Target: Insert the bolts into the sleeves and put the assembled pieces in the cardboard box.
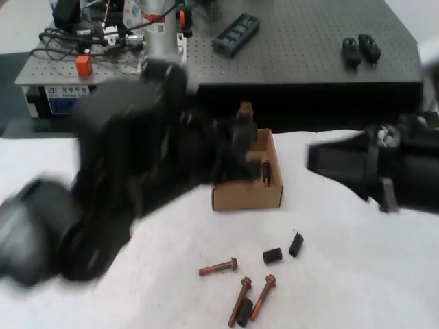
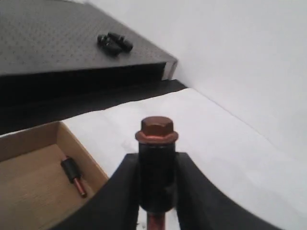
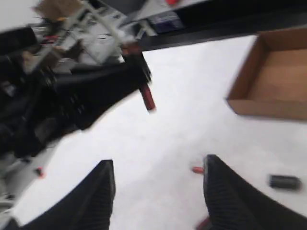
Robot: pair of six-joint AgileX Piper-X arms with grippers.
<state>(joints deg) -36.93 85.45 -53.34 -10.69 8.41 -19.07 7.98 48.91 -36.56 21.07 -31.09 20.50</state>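
Note:
My left gripper [image 2: 157,165] is shut on an assembled piece [image 2: 156,143], a black sleeve with a copper bolt through it and the hex head on top. In the high view that gripper [image 1: 241,136] hangs at the cardboard box's [image 1: 247,195] far left rim. Another assembled piece [image 1: 265,171] lies inside the box [image 2: 79,151], also seen as a sleeved bolt [image 2: 72,173]. My right gripper [image 3: 158,191] is open with nothing in it, held above the white cloth right of the box [image 3: 240,96]. Three loose bolts [image 1: 218,267] and three loose sleeves [image 1: 272,256] lie in front of the box.
A black perforated bench [image 1: 309,41] with a black tray [image 1: 235,33], two small black parts [image 1: 360,49] and cables [image 1: 82,34] stands behind the cloth. One loose sleeve [image 3: 284,182] lies close to my right gripper. Open cloth stretches right of the box.

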